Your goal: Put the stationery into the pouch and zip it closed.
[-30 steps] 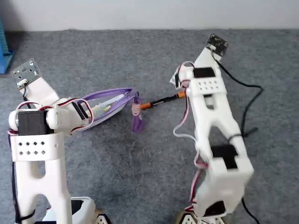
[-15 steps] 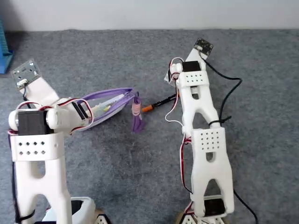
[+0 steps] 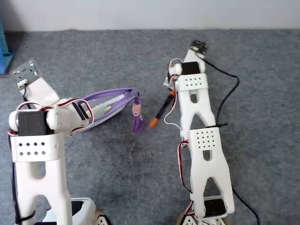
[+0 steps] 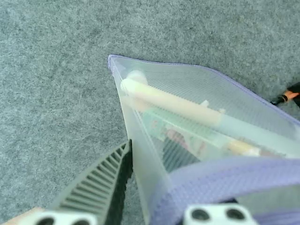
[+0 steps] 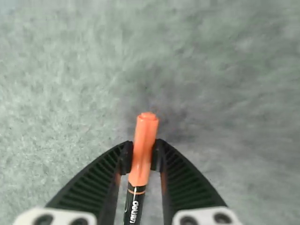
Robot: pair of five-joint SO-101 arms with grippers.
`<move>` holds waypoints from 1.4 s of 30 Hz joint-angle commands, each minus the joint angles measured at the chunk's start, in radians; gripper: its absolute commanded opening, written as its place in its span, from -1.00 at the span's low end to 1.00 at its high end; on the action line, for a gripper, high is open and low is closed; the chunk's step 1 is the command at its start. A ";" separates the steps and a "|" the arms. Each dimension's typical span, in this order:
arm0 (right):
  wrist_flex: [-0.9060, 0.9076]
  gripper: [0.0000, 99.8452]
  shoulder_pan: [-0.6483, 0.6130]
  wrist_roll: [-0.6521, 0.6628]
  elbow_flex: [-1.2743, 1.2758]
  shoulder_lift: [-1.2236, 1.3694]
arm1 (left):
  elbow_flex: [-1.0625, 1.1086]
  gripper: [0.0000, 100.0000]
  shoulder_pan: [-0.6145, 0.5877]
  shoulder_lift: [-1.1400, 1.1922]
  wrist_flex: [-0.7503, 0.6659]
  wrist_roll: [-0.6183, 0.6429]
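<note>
A translucent pouch (image 3: 108,104) with purple trim is held up by my left gripper, its mouth facing up and a purple tassel (image 3: 137,120) hanging at the opening. Several pieces of stationery (image 4: 187,110) lie inside the pouch (image 4: 197,93). My left gripper (image 3: 87,115) is shut on the pouch's left end; its ribbed finger (image 4: 105,183) presses the wall. My right gripper (image 5: 142,151) is shut on an orange and black pen (image 5: 140,150). In the high view the right gripper (image 3: 170,93) holds the pen (image 3: 161,109) slanted, its orange tip a short way right of the tassel, apart from the pouch.
Grey carpet (image 3: 140,56) covers the whole work area, with a pale wall along the far edge. A blue object (image 3: 4,51) stands at the far left edge. A black cable (image 3: 229,93) trails beside the right arm.
The right arm has swung left and stretched out. The pen has turned from pointing at the pouch mouth to slanting toward the front, its tip away from the opening. Left arm and pouch are still.
</note>
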 commanded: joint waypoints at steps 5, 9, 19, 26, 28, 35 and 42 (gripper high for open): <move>0.189 -0.98 -0.004 0.091 -0.158 -0.036 | 0.005 -0.77 0.002 0.021 0.017 0.012; 0.216 -0.98 0.016 0.098 -0.157 -0.090 | 0.005 -0.77 0.002 0.021 0.017 0.012; 0.220 -0.99 -0.008 0.199 -0.083 -0.367 | 0.005 -0.77 0.000 0.020 0.017 0.012; 0.219 -0.99 -0.114 0.196 0.336 -0.794 | 0.005 -0.77 -0.006 0.020 0.017 0.012; 0.216 -0.99 -0.143 0.198 0.465 -0.935 | 0.005 -0.77 -0.006 0.020 0.017 0.012; 0.211 -0.99 -0.249 0.196 0.640 -1.354 | 0.005 -0.77 -0.006 0.020 0.017 0.012; 0.081 -0.99 -0.424 0.193 0.640 -1.570 | 0.005 -0.77 -0.006 0.020 0.017 0.012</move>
